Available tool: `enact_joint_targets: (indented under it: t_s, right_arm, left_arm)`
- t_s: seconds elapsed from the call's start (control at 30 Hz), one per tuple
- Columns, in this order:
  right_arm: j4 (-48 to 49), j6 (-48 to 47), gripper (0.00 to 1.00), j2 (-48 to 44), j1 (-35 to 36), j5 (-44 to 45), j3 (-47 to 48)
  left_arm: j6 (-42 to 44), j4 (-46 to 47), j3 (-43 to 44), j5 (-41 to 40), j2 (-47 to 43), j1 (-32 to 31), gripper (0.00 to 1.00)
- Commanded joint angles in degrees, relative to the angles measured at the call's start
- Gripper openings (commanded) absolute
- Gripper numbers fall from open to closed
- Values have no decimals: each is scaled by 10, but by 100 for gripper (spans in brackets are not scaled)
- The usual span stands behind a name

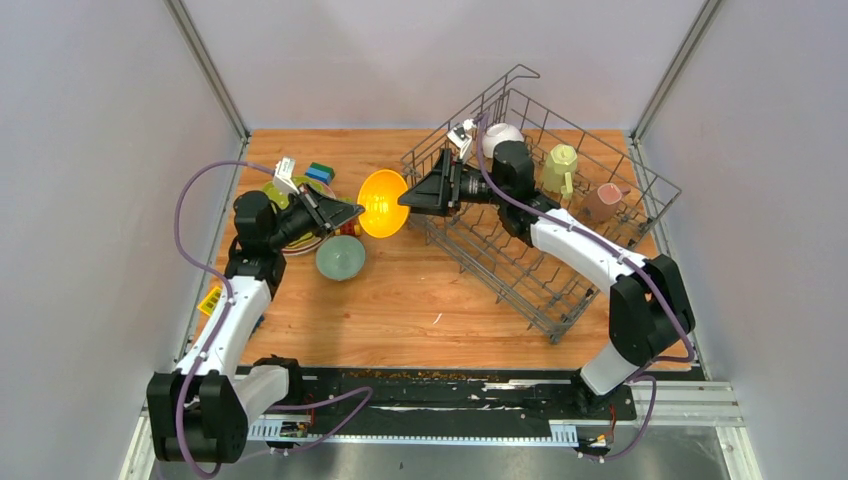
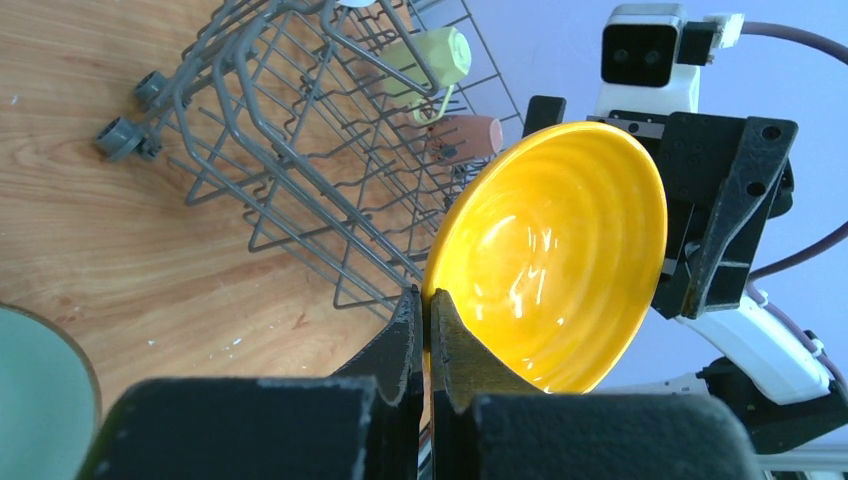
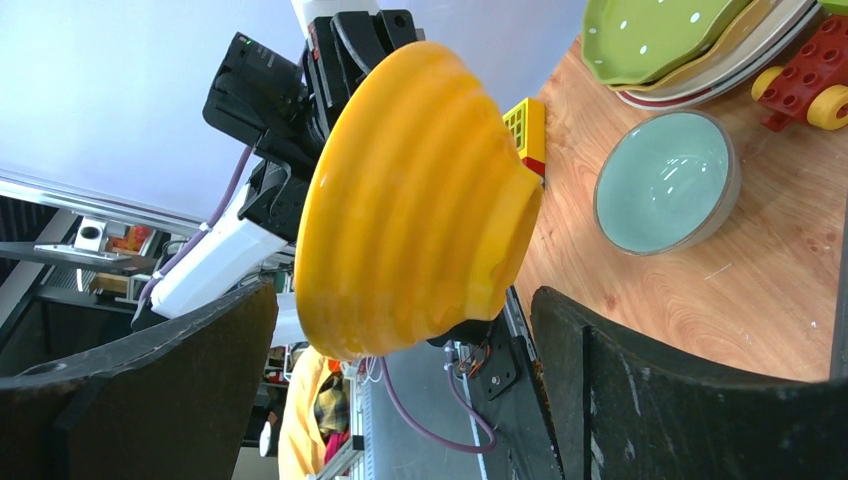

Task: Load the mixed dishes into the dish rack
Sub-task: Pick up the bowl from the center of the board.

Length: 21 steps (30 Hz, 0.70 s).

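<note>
My left gripper (image 1: 356,212) (image 2: 428,295) is shut on the rim of a yellow ribbed bowl (image 1: 382,203) (image 2: 560,260) (image 3: 420,200), holding it on edge above the table. My right gripper (image 1: 405,198) (image 3: 405,295) is open, one finger on each side of the bowl's far edge, not closed on it. The grey wire dish rack (image 1: 560,270) (image 2: 300,130) stands at the right, holding a pale-green mug (image 1: 560,168) (image 2: 430,60), a pink mug (image 1: 605,200) (image 2: 465,135) and a white bowl (image 1: 500,135). A teal bowl (image 1: 340,258) (image 3: 665,182) sits on the table. A lime-green dotted plate (image 3: 660,40) tops a plate stack.
Toy blocks lie around the plate stack: a red and yellow one (image 3: 810,70), a yellow one (image 3: 527,125), blue and green ones (image 1: 320,172). Another yellow block (image 1: 210,300) lies by the left edge. Grey walls enclose the wooden table (image 1: 430,300).
</note>
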Motion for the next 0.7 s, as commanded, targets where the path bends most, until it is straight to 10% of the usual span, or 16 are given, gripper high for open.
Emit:
enact_joint_targets:
  t_s: [0.0, 0.67]
  right_arm:
    - [7, 4, 100, 9, 6, 6, 33]
    - [15, 12, 78, 15, 11, -19, 36]
  left_arm:
    - [-9, 42, 3, 7, 2, -9, 0]
    - [-8, 47, -6, -1, 7, -15, 0]
